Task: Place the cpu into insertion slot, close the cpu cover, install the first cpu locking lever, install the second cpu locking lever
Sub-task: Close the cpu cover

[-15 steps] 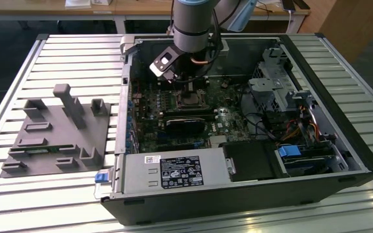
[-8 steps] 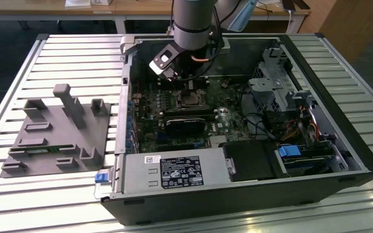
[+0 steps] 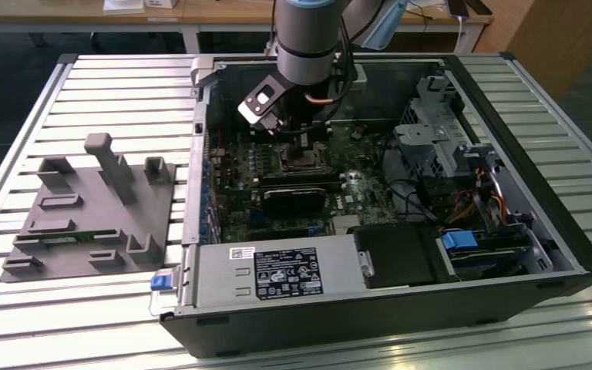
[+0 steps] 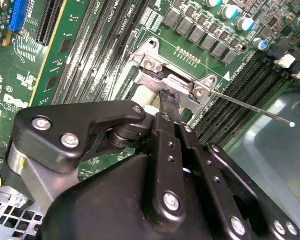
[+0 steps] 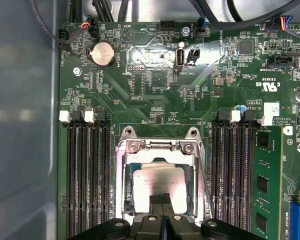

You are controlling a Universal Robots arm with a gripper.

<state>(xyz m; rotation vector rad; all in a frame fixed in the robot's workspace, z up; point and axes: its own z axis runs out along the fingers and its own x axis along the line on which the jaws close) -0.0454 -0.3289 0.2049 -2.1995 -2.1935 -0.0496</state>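
Where the gripper [image 5: 161,199] comes down over the socket, its two dark fingers [image 5: 155,201] stand together with only a thin seam between them. Nothing can be seen clamped in that seam. In the first wrist view the fingertips sit over the near edge of the cpu [image 5: 157,181]. The silvery-grey chip lies inside the insertion slot [image 5: 128,186], and a strip of the slot's dark floor shows along one side of it. The cpu cover [image 5: 160,147] frames the chip, which shows through its square window, and two screws mark the cover's hinge bar at the far side. Whether the cover is pressed fully flat cannot be told.

In the second wrist view the gripper's black linkage fills the foreground and the fingertips reach the socket's metal frame. Just beside them a locking lever [image 4: 250,109], a thin rod with a small ball at its tip, sticks out from the socket corner over the memory slots [image 4: 240,95].

Long black memory slots [image 5: 87,175] flank the socket on both sides. Past them the green circuit board [image 5: 155,95] carries a round coin battery [image 5: 103,54].

In the exterior view the arm [image 3: 311,38] reaches straight down into the open computer case [image 3: 378,308], which lies on its side on a slatted metal desk [image 3: 101,85]. A grey fixture plate [image 3: 90,208] with upright blocks rests on the desk at the exterior view's left, apart from the case.
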